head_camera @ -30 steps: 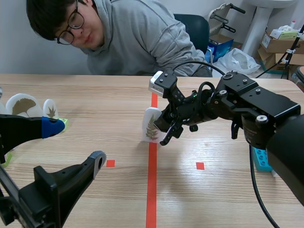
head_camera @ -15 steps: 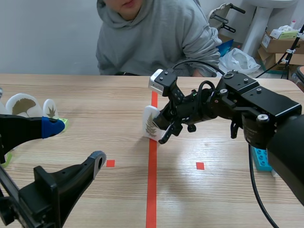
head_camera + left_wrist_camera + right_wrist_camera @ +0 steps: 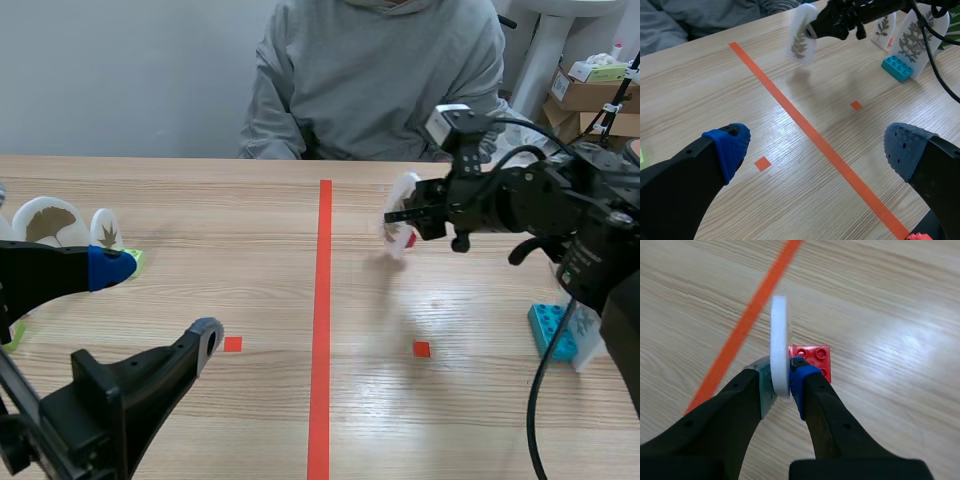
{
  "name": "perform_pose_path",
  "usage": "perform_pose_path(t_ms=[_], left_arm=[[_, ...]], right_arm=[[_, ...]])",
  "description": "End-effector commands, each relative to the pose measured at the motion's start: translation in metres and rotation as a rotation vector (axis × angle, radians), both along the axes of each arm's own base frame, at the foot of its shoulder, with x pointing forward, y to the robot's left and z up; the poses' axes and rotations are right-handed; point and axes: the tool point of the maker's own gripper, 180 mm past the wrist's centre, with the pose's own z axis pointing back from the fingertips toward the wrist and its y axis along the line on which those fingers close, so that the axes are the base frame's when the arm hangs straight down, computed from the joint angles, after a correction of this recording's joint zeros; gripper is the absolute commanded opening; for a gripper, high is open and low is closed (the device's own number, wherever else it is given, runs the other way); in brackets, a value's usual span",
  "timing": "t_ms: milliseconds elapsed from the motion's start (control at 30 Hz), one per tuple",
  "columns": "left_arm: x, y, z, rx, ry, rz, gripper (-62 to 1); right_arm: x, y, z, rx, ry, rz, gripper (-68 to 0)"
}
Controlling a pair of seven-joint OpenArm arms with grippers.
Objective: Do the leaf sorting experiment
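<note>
My right gripper [image 3: 407, 216] is shut on a white leaf card [image 3: 400, 222] with a red brick base, held above the table right of the red tape line. In the right wrist view the card [image 3: 780, 347] stands edge-on between the pads, with the red brick [image 3: 812, 357] just behind it and my right gripper [image 3: 781, 385] clamped low on it. The left wrist view shows a green fern leaf on the same card [image 3: 802, 35]. My left gripper [image 3: 817, 150] hangs open over the table near the tape line, holding nothing; its fingers [image 3: 110, 268] sit low at the left.
Two leaf cards [image 3: 45, 220] [image 3: 107, 230] stand at the far left on a green base. Two more leaf cards [image 3: 882, 27] [image 3: 917, 32] and a blue brick [image 3: 552, 333] are on the right side. A person in a grey hoodie [image 3: 390, 70] sits across the table.
My right gripper lifted the leaf card off the red tape line and carried it rightward and farther back. The person sat up straighter. My left arm stayed put.
</note>
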Motion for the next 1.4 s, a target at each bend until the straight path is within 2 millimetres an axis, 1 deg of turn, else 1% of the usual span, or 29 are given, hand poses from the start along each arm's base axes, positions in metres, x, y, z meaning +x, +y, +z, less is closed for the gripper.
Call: perform_pose_path(t_ms=[0, 100, 233, 400, 533, 633, 733, 833, 1033, 1100, 1233, 1300, 1367], left_arm=[[0.002, -0.004, 0.012, -0.032, -0.032, 0.0, -3.7], [0.002, -0.004, 0.012, -0.032, -0.032, 0.0, -3.7], [0.002, -0.004, 0.012, -0.032, -0.032, 0.0, -3.7], [0.002, -0.004, 0.012, -0.032, -0.032, 0.0, -3.7], [0.002, -0.004, 0.012, -0.033, -0.033, 0.0, -3.7], [0.002, -0.004, 0.012, -0.032, -0.032, 0.0, -3.7], [0.002, -0.004, 0.012, -0.032, -0.032, 0.0, -3.7], [0.002, -0.004, 0.012, -0.032, -0.032, 0.0, -3.7], [0.002, -0.004, 0.012, -0.032, -0.032, 0.0, -3.7], [0.002, -0.004, 0.012, -0.032, -0.032, 0.0, -3.7], [0.002, -0.004, 0.012, -0.032, -0.032, 0.0, -3.7], [0.002, -0.004, 0.012, -0.032, -0.032, 0.0, -3.7], [0.002, -0.004, 0.012, -0.032, -0.032, 0.0, -3.7]], right_arm=[[0.006, -0.012, 0.012, 0.007, -0.031, -0.026, -66.2], [0.002, -0.04, 0.005, 0.006, -0.009, -0.095, -66.2], [-0.009, -0.077, -0.006, -0.024, 0.036, -0.178, -66.2], [-0.022, -0.12, -0.006, -0.062, 0.032, -0.259, -66.2], [-0.028, -0.142, -0.004, -0.081, 0.033, -0.3, -66.2], [-0.029, -0.15, -0.003, -0.083, 0.032, -0.318, -66.2], [-0.029, -0.151, -0.003, -0.08, 0.031, -0.323, -66.0], [-0.029, -0.151, -0.003, -0.08, 0.031, -0.323, -62.1], [-0.029, -0.151, -0.003, -0.081, 0.032, -0.322, -46.1], [-0.03, -0.151, -0.004, -0.086, 0.037, -0.32, -39.8], [-0.031, -0.152, -0.005, -0.095, 0.045, -0.318, -24.5], [-0.031, -0.152, -0.006, -0.096, 0.048, -0.316, -22.0], [-0.031, -0.151, -0.006, -0.1, 0.048, -0.31, -22.0]])
